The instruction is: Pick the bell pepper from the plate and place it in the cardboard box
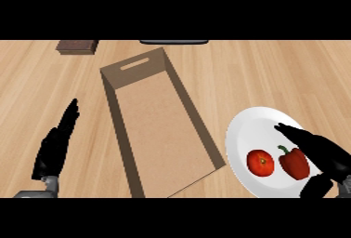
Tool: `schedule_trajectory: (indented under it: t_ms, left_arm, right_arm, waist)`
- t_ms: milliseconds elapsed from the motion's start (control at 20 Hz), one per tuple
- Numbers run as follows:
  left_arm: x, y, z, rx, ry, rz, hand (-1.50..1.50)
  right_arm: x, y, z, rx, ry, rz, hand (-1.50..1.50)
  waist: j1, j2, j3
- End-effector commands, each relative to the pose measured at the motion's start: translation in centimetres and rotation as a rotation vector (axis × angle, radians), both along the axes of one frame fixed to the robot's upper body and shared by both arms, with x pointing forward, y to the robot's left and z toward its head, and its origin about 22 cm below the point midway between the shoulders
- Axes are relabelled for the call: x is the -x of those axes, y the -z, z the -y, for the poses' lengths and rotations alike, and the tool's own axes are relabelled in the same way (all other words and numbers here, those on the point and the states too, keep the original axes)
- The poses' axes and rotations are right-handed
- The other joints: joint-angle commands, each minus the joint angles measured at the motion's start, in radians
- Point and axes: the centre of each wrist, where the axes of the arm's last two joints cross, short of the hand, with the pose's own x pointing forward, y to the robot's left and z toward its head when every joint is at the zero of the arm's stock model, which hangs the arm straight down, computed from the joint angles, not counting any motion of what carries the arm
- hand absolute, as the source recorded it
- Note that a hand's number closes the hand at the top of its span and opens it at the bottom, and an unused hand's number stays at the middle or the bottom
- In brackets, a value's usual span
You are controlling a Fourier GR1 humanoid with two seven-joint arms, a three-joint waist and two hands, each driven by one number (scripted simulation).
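Two items sit on the plate [241,130] — bell pepper [295,162] just beside the right hand [321,151]'s relaxed fingers; left hand [56,142] straight-fingered too.

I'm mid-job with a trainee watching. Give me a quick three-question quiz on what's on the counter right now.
1. True or false: the bell pepper already lies in the cardboard box.
2. What shares the white plate with the pepper? A) a tomato B) a lemon C) a spoon
3. Fill in: the hand at the plate is the robot's ____ hand.

Key:
1. False; it lies on the plate, beside the box.
2. A, the tomato, left of the pepper.
3. Right; the right hand is beside the pepper, fingers straight, while the left hand rests open left of the box.
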Motion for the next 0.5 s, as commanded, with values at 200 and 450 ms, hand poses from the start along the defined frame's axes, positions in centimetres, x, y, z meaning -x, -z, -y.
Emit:
schedule_trajectory:
  t_ms: [200, 450]
  left_arm:
    - [1.0, -0.5, -0.8, -0.009, -0.009, 0.005, 0.0]
    - [-0.3, 0.0, -0.9, 0.004, 0.016, 0.0, 0.0]
  right_arm:
    - [2.8, 1.8, -0.1, 0.009, -0.003, -0.066, -1.5]
    - [-0.4, 2.7, -0.8, 0.03, -0.039, 0.095, 1.5]
  waist:
    - [-0.003, -0.001, 0.0]
    - [0.003, 0.002, 0.001]
